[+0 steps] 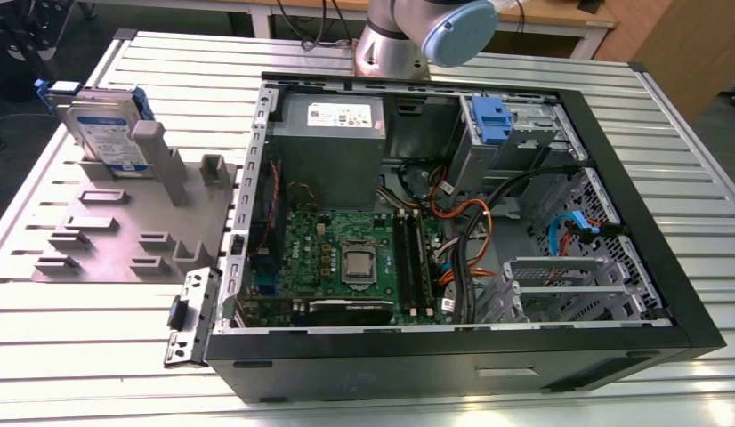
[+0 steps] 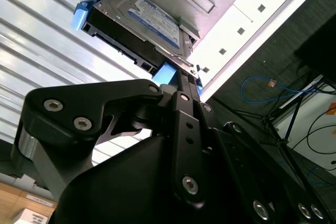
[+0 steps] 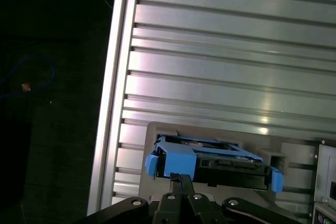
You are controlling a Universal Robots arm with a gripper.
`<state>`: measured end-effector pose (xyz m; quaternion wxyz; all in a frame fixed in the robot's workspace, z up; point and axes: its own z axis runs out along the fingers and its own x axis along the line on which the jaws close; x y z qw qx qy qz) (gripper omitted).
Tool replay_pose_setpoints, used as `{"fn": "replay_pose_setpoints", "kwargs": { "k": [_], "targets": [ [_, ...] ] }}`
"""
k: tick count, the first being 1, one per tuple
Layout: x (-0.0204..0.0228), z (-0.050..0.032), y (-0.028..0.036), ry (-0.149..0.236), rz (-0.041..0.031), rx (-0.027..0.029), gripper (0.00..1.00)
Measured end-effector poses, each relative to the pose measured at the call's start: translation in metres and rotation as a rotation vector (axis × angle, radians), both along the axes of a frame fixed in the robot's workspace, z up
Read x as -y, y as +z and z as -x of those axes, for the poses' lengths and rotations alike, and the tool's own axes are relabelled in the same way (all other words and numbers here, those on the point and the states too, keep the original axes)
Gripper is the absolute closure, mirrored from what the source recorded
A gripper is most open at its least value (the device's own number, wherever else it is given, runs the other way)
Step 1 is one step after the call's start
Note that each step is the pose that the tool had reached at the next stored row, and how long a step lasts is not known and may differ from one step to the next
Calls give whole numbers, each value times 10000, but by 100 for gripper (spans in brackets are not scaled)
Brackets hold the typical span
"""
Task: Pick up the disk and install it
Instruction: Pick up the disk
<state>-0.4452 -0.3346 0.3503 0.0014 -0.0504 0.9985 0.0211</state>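
The black two-finger gripper [image 3: 180, 178] has its fingers drawn together to a narrow tip with nothing between them. In both wrist views the tip [image 2: 181, 85] lines up with the blue end of the disk, a flat silver-grey metal drive with a white-and-blue label in a bright blue plastic bracket [image 3: 210, 158]. I cannot tell whether the tip touches it.

The disk [image 2: 142, 22] stands on its short end in a slot of a grey plastic rack with raised blocks and pockets [image 1: 118, 222]. In the exterior view it [image 1: 100, 129] sits at the rack's far corner on the exterior view's left, its top edge and label side clear of any neighbour. A tall grey post stands just beside it.

The rack lies on a ribbed aluminium table [image 3: 236, 51]. The table's long edge runs close behind the disk, and beyond that edge is dark floor.

On the exterior view's right of the rack lies a black open computer case [image 1: 463, 365], its wall just beside the rack. Inside are a green motherboard [image 1: 343, 258], a grey power supply box with a white sticker [image 1: 332, 124] and a metal drive bay with a small blue tab [image 1: 492, 120]. The silver arm [image 1: 427, 31] rises behind the case's far edge.
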Motion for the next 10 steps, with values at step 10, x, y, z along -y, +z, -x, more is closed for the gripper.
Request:
{"fn": "replay_pose_setpoints", "kwargs": {
  "k": [10],
  "targets": [
    [0,0,0,49,0,0,89]
  ]
}}
